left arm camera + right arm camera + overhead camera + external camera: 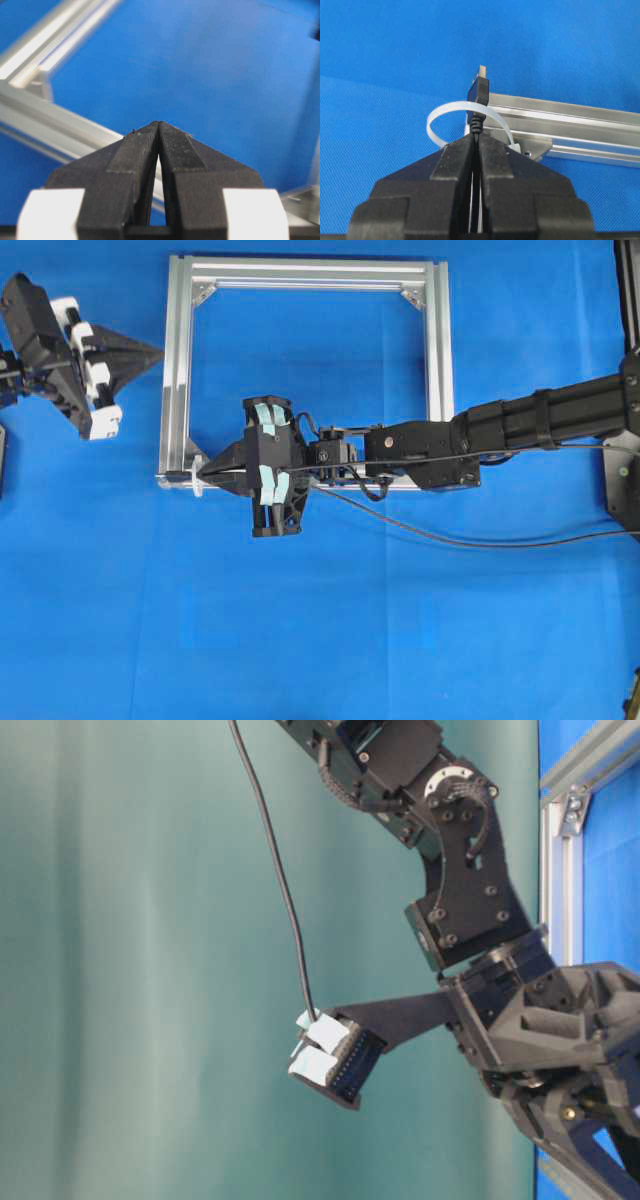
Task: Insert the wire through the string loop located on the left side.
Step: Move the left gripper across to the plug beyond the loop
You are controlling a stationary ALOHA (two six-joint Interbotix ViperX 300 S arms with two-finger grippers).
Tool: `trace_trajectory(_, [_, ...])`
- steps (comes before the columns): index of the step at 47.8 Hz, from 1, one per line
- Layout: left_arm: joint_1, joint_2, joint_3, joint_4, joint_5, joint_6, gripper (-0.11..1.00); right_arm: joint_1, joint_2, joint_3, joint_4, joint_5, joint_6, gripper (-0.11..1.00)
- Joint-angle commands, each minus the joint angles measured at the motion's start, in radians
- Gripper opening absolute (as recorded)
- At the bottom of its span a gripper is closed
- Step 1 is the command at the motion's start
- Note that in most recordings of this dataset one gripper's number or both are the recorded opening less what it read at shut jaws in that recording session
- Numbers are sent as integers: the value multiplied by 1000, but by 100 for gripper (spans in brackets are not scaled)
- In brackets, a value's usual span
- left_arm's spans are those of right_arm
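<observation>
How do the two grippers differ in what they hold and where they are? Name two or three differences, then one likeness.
The right gripper is shut on the wire; the left gripper is shut on nothing. The right gripper sits at the frame's lower left corner, its plug at the string loop; the left gripper hangs outside the frame's upper left. Likeness: both have black fingers, closed.

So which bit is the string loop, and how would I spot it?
Find the square silver frame on the blue table. At its bottom-left corner, at the right gripper, sits the string loop. It is a thin white curved band, unlike the flat triangular metal corner brackets.
</observation>
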Motion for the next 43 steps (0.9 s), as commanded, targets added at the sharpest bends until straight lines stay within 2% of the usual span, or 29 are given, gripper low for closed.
trace_trajectory(1, [-72, -20, -3, 2, -5, -3, 0, 0, -25, -21, 0, -5, 2, 0])
trace_trajectory(9, [-210, -40, -2, 2, -5, -3, 0, 0, -25, -23, 0, -5, 2, 0])
trace_trajectory(20, [-336, -49, -5, 2, -5, -5, 0, 0, -25, -25, 0, -5, 2, 0])
trace_trajectory(43, [-356, -49, -5, 11, 3, 6, 0, -2, -25, -25, 0, -5, 2, 0])
